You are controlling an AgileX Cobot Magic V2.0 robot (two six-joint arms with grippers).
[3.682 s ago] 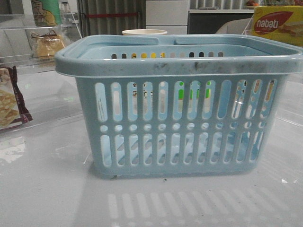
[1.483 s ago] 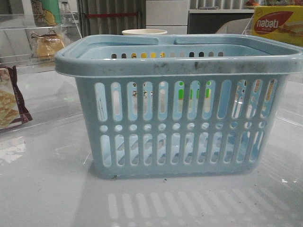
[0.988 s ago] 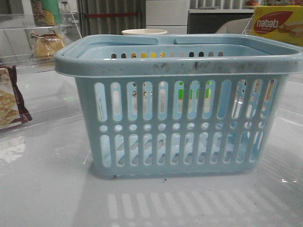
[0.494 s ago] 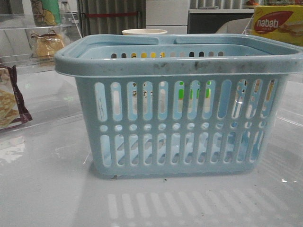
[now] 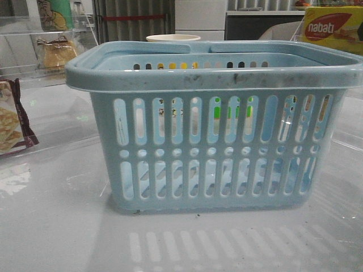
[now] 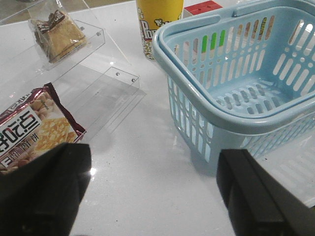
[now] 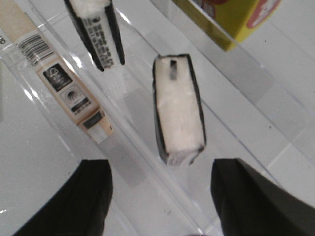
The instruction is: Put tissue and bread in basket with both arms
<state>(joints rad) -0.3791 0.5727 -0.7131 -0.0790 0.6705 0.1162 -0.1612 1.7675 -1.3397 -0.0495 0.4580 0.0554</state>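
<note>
Blocky matte-black fingers of the left gripper; the right gripper's fingers equally dark, smooth, unmarked.

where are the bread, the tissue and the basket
bread (image 6: 55,33), left wrist view, middle of the wrapped bun
tissue (image 7: 178,110), right wrist view, pale top face of the pack
basket (image 5: 215,80), front view, near rim

A cracker packet with maroon edges lies on the white table. Just beside the packet stands a clear acrylic shelf. Beyond that shelf is a yellow cup, and well apart from the packet, a yellow nabati box.
</note>
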